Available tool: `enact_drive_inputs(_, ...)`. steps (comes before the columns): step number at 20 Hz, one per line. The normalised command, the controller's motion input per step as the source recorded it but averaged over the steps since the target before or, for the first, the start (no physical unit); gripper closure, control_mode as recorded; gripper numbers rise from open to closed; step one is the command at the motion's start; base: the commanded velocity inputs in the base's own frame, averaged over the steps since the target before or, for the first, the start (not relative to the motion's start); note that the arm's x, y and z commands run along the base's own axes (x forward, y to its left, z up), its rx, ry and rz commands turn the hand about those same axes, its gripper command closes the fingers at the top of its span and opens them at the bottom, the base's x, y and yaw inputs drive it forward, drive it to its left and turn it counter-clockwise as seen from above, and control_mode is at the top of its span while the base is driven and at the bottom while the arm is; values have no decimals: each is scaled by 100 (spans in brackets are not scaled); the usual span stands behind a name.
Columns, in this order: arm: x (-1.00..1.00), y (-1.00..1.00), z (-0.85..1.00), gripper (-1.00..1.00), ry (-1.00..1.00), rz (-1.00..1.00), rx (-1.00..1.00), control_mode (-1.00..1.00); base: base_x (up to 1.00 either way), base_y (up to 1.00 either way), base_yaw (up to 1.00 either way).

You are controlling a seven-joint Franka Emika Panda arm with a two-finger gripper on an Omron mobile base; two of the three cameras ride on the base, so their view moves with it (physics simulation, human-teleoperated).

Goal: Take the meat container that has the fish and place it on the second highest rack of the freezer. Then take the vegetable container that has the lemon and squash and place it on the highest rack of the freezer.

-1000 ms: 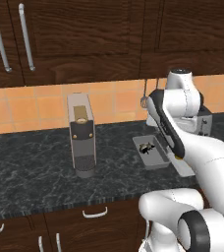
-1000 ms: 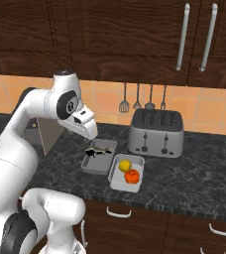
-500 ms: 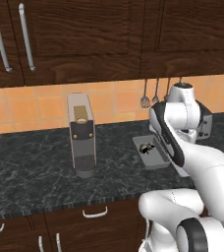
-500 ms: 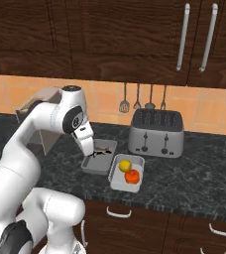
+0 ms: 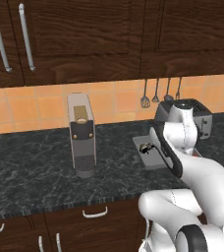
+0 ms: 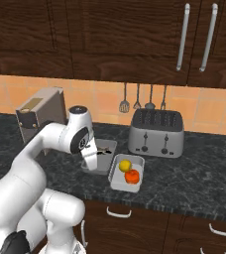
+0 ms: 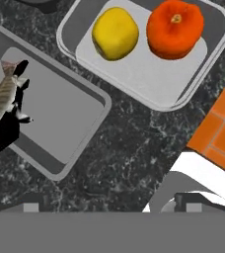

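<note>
- Fish [image 7: 3,101], olive-brown and mottled, lies at one end of the meat container [image 7: 60,106], a shallow grey tray whose other end is bare; in the hand view the tray sits ahead of the claw [image 7: 109,207] and to its left, flat on the dark marbled table [image 7: 134,148].
- Claw hangs above the table with its jaws spread wide and nothing between them; only the two fingertips [image 7: 31,207] show at the bottom of the hand view.
- First step looks to be in hand: reaching for the fish tray, which is not yet touched, let alone lifted.
- Next move, as judged from here, calls for the claw to shift left over the tray's near rim, come down with one finger on each side of the thin wall, and close; the rim is low, so the descent must be exact.
- Vegetable container [image 7: 134,69], a second grey tray with rounded corners, lies farther ahead of the claw and just beside the meat container, apart from it by a strip of table.
- Lemon [image 7: 115,33] and squash [image 7: 175,28] sit side by side in that tray, close to touching, the yellow one nearer the fish tray.
- Toaster [image 6: 155,132] stands beyond the trays in the right base view, under hanging utensils [image 6: 142,98]; a coffee machine [image 5: 81,135] stands well off to the arm's left.
</note>
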Motion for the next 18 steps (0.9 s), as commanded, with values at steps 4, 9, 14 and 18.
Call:
enact_drive_inputs(4,23,-6,-44,-100,0,0,4,-100,0,0,0)
enact_drive_inputs(9,29,0,-35,-100,0,-5,0,-100,0,0,0)
enact_drive_inputs(14,24,-3,-29,-100,4,-15,0,-100,0,0,0)
enact_drive_inputs(18,27,-7,-31,-100,12,-19,0,-100,0,0,0)
